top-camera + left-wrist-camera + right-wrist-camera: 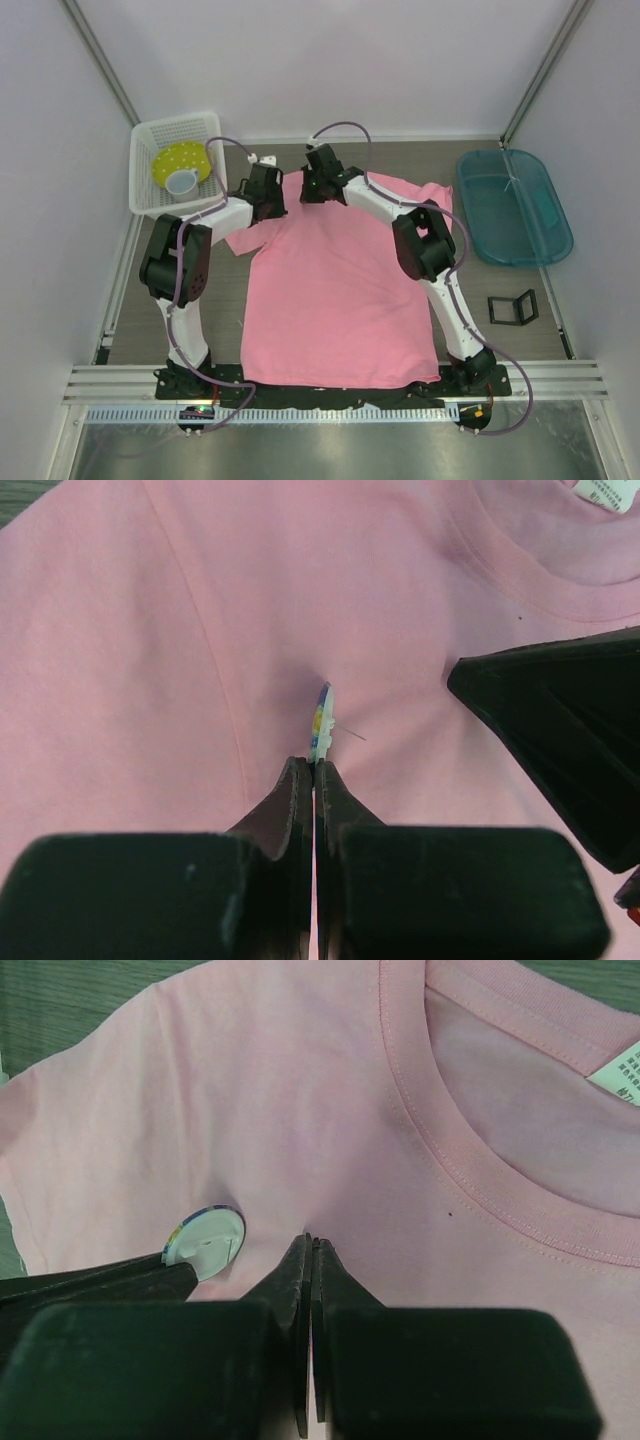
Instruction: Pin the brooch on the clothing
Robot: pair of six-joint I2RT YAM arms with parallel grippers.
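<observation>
Pinching the brooch [322, 723] edge-on by its rim against the shirt [150, 670], the left gripper [313, 767] could let it twist so the pin [352, 734] skids off, with the right gripper [310, 1245] closed, seemingly empty, just beside it.

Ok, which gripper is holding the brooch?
The left gripper: it pinches the brooch by its edge; the right gripper beside it is shut without it.

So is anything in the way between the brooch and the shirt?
Nothing visible. The left end effector holds the brooch edge-on right at the pink shirt near the collar; the right end effector sits shut beside it, not between them.
</observation>
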